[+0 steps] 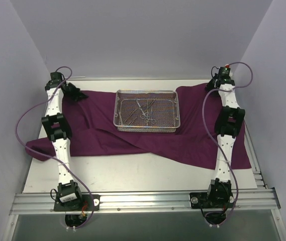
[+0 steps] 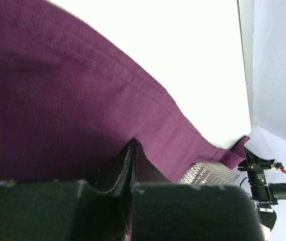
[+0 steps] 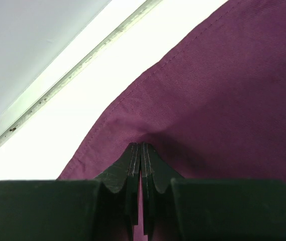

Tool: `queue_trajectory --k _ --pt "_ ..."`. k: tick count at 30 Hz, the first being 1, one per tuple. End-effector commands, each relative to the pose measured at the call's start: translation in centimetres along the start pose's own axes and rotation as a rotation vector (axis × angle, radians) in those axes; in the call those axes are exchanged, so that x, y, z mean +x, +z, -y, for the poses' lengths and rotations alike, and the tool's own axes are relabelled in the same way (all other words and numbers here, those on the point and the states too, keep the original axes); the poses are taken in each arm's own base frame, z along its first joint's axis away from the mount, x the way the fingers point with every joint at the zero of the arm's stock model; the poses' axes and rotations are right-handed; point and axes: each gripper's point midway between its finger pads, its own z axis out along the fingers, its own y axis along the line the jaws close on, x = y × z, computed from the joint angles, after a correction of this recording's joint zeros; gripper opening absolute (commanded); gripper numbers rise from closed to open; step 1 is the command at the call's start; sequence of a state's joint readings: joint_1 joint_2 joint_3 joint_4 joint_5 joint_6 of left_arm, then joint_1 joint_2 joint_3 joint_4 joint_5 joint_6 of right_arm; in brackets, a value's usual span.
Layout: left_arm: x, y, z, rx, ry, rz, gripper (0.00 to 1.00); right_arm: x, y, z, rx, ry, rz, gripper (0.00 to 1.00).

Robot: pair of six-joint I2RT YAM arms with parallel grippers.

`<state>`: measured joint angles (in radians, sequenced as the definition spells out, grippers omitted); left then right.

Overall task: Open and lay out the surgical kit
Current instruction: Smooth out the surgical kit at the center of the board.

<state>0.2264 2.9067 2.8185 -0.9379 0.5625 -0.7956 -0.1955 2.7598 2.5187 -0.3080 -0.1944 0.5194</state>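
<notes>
The surgical kit's dark magenta cloth wrap [image 1: 97,133] lies spread over the white table, its front edge folded and uneven. On it at the back centre stands the silver wire-mesh tray [image 1: 117,108], with slim metal instruments [image 1: 145,108] inside. My left gripper [image 1: 77,94] sits at the cloth's back left corner. In the left wrist view it [image 2: 134,144] is shut, pinching the cloth [image 2: 57,90], with the tray [image 2: 208,173] beyond. My right gripper [image 1: 212,84] is at the back right corner, shut [image 3: 140,145] on the cloth [image 3: 223,100] near its stitched hem.
Pale walls close in the table on the left, back and right. An aluminium rail [image 1: 143,201] carrying both arm bases runs along the near edge. The table's back edge strip [image 3: 82,65] lies just past the right gripper. The right arm's wrist [image 2: 261,173] shows behind the tray.
</notes>
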Motion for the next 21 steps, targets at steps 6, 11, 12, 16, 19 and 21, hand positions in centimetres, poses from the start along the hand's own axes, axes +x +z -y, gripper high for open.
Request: queue_trajectory --k 6,11,12,16,19,21 --pt "-4.2 -6.3 1.6 -0.040 0.157 0.190 0.07 5.0 -2.0 11.1 0.260 -0.056 -0.221 0.00" --pt "-3.8 -14.5 7.3 -0.036 0.312 0.326 0.41 0.7 -4.3 4.9 0.072 -0.046 -0.127 0.05" --pt "-3.8 -16.0 7.6 -0.067 0.329 0.365 0.43 0.2 -4.8 4.0 0.044 -0.041 -0.117 0.06" --pt "-2.6 -17.3 4.4 -0.245 0.302 0.359 0.45 -1.5 -7.2 1.1 -0.012 -0.013 -0.083 0.15" --pt "-1.3 -17.8 -0.5 -0.444 0.226 0.339 0.36 -0.2 -9.1 1.3 0.039 0.002 -0.126 0.18" --pt "-0.3 -18.5 -2.5 -0.525 0.203 0.329 0.17 0.4 -11.1 1.0 0.051 0.000 -0.138 0.20"
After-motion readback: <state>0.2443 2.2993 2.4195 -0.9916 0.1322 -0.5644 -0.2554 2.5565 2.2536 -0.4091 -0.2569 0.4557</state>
